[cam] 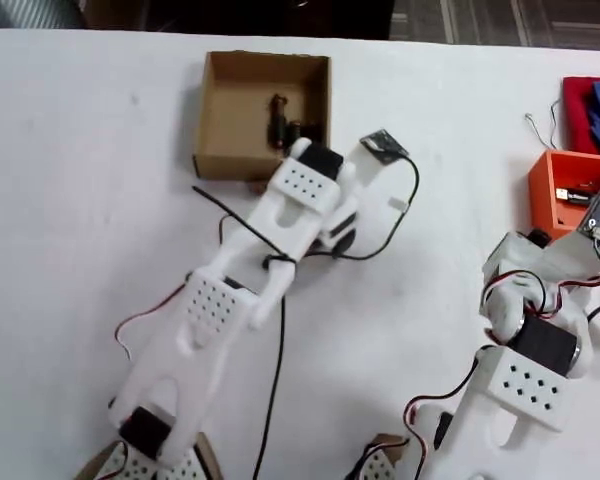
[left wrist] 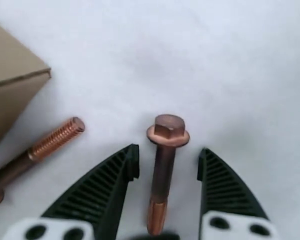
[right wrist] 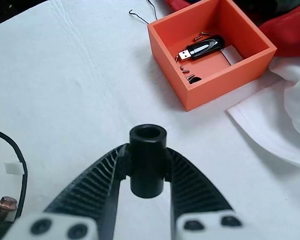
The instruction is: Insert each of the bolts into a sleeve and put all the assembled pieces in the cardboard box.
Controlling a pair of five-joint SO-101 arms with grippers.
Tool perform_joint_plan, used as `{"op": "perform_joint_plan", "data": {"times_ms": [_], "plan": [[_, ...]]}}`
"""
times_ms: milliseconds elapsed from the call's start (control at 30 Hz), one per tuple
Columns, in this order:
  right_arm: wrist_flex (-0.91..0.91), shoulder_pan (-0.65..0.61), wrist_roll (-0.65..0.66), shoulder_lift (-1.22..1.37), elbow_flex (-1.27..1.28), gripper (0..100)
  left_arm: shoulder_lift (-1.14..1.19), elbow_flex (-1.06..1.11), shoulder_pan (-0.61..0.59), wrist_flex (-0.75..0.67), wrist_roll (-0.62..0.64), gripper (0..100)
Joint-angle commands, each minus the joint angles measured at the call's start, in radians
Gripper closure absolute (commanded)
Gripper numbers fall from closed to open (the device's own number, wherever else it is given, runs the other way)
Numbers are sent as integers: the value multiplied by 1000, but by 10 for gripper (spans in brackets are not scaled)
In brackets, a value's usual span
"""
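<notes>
A copper bolt (left wrist: pixel 165 165) lies on the white table between the fingers of my left gripper (left wrist: pixel 168 152), which is open and not touching it. A second copper bolt (left wrist: pixel 45 145) lies beside it, close to a corner of the cardboard box (left wrist: pixel 10 100). In the high view the left arm (cam: pixel 305 185) reaches just in front of the cardboard box (cam: pixel 220 110), which holds dark assembled pieces (cam: pixel 280 120). My right gripper (right wrist: pixel 146 152) is shut on a black sleeve (right wrist: pixel 147 160), held upright with its bore facing up. A bolt head (right wrist: pixel 5 204) shows at the lower left edge of the right wrist view.
An orange box (right wrist: pixel 210 75) with a black USB stick (right wrist: pixel 202 47) and small screws stands near the right arm (cam: pixel 535 345). White cloth (right wrist: pixel 275 125) and red fabric (cam: pixel 580 110) lie beside it. Black cables (cam: pixel 275 330) trail across the table's middle.
</notes>
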Motion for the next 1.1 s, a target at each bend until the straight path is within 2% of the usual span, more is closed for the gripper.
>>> {"op": "perform_joint_plan", "data": {"times_ms": [0,233,367,600,733,1067], "plan": [[-22,5,-9,-21,-26,979,-28,-15,2,-52,44,797],[-22,5,-9,-21,-26,979,-3,-15,6,-44,44,814],[-22,5,-9,-21,-26,979,-5,-15,8,-51,41,974],[-22,5,-9,-21,-26,979,-12,-22,6,-46,41,975],[-22,5,-9,-19,-25,979,-49,-127,-2,11,41,975],[-22,-33,-14,-27,8,978,-132,-552,-72,218,41,976]]}}
